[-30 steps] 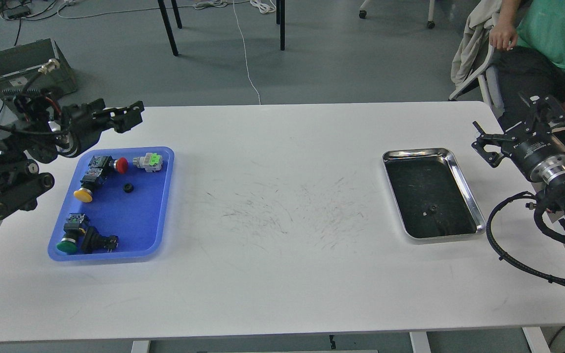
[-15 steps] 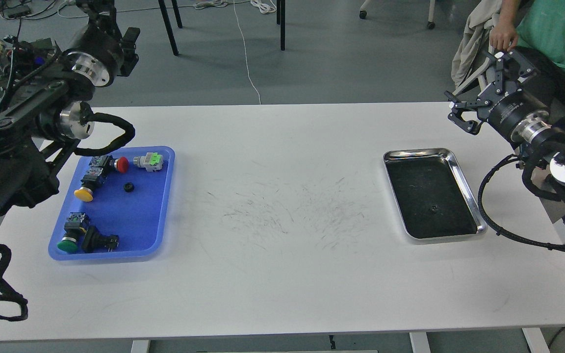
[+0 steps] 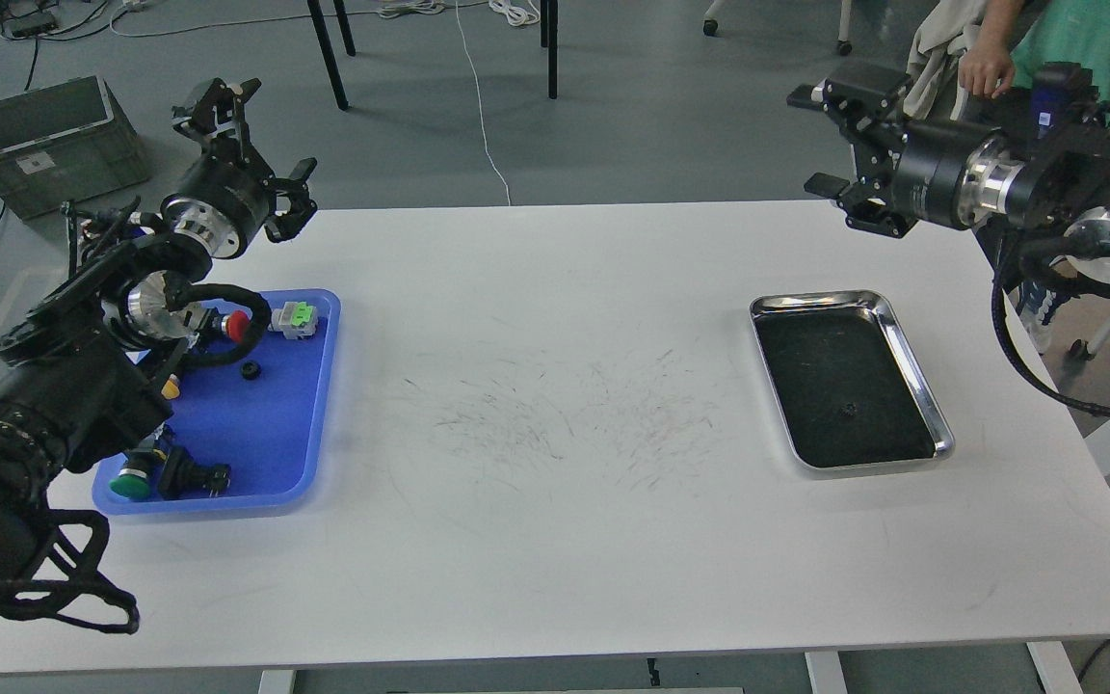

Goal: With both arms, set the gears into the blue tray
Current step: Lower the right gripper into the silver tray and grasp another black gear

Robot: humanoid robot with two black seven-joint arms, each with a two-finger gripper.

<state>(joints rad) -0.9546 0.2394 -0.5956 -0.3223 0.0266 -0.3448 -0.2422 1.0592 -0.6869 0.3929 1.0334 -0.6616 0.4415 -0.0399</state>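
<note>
The blue tray [image 3: 271, 439] lies at the table's left side. One small black gear [image 3: 250, 369] rests inside it, near the upper middle. A second gear [image 3: 845, 412] shows as a tiny dark ring on the dark floor of the steel tray. My left gripper [image 3: 264, 145] hangs above the table's far left corner, behind the blue tray, open and empty. My right gripper [image 3: 813, 140] is raised beyond the table's far right edge, pointing left, open with nothing between its fingers. Both grippers are well away from the gears.
The shiny steel tray [image 3: 913, 357] sits at the right. Several push-button switches with a red cap [image 3: 237, 325], a green cap [image 3: 131, 485] and other colours lie in the blue tray, partly behind my left arm. A green crate [image 3: 44, 135] and a seated person [image 3: 1085, 48] are beyond the table.
The right gripper has swung up and leftward from the table's right edge. The left gripper rose slightly to behind the blue tray. The gears have not moved.
</note>
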